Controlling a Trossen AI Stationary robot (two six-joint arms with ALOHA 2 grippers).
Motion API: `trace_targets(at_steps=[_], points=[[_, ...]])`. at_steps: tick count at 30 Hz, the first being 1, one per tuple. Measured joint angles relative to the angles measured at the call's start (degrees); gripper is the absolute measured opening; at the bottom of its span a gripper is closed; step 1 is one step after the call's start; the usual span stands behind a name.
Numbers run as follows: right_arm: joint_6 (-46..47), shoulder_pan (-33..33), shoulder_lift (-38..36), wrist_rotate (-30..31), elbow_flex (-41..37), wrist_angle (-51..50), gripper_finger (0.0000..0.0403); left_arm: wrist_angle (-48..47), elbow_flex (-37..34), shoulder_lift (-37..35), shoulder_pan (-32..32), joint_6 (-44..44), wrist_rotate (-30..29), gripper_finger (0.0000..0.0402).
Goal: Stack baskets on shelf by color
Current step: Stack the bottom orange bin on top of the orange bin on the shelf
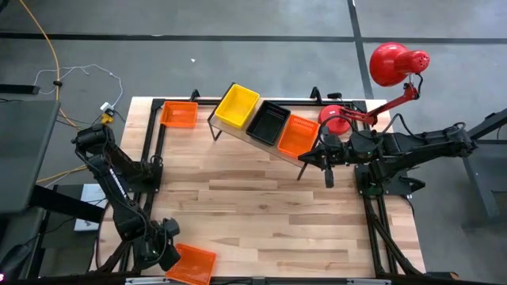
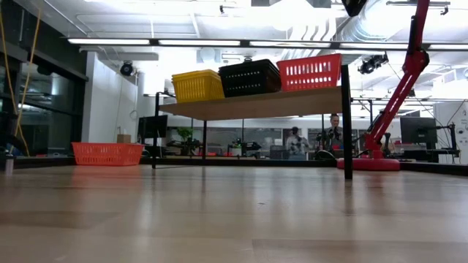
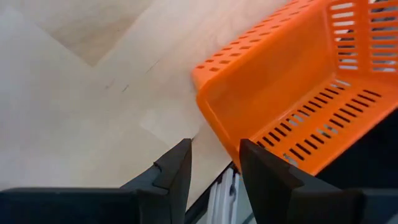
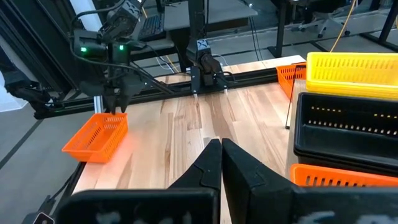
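The shelf (image 1: 261,147) stands slantwise at the far side and carries a yellow basket (image 1: 237,106), a black one (image 1: 268,123) and an orange one (image 1: 297,135) side by side. A second orange basket (image 1: 179,115) sits on the table's far left corner. A third orange basket (image 1: 194,264) lies at the near left edge, partly overhanging it. My left gripper (image 3: 214,167) is open astride that basket's end wall (image 3: 217,115), with the wall between the fingers. My right gripper (image 4: 221,152) is shut and empty, hovering by the shelf's right end.
A red desk lamp (image 1: 396,63) leans over the far right corner, its base (image 1: 337,119) behind the shelf's right end. Black frame rails run along the table's left, right and far sides. Bare planks (image 1: 261,214) fill the middle. People sit in the room beyond.
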Motion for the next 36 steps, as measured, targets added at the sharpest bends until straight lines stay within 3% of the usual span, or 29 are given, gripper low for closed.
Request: trace_targets(at_steps=[14,17,21,25,32,36], points=[[0.0,0.0,0.0,0.0,0.0,-0.11,0.0,3.29,0.0,2.55,4.31,-1.03,2.49,0.0118],[0.0,0.0,0.0,0.0,0.01,-0.16,0.0,2.55,0.0,2.55,4.99,-0.03,3.47,0.0091],[0.0,0.0,0.0,0.0,0.0,-0.18,0.0,2.15,0.0,2.07,5.95,3.63,4.27,0.002],[2.88,-0.02,0.0,0.0,0.0,-0.05,0.0,1.4,0.0,-0.71,8.14,8.53,4.08,0.0012],[13.53,-0.18,0.0,-2.23,0.0,8.34,0.0,-6.19,0.0,-12.73,16.1,16.68,-2.68,0.0002],[20.08,-0.03,0.95,-5.26,0.03,13.1,0.0,-7.99,0.0,-20.5,22.9,20.33,-11.54,0.0001]])
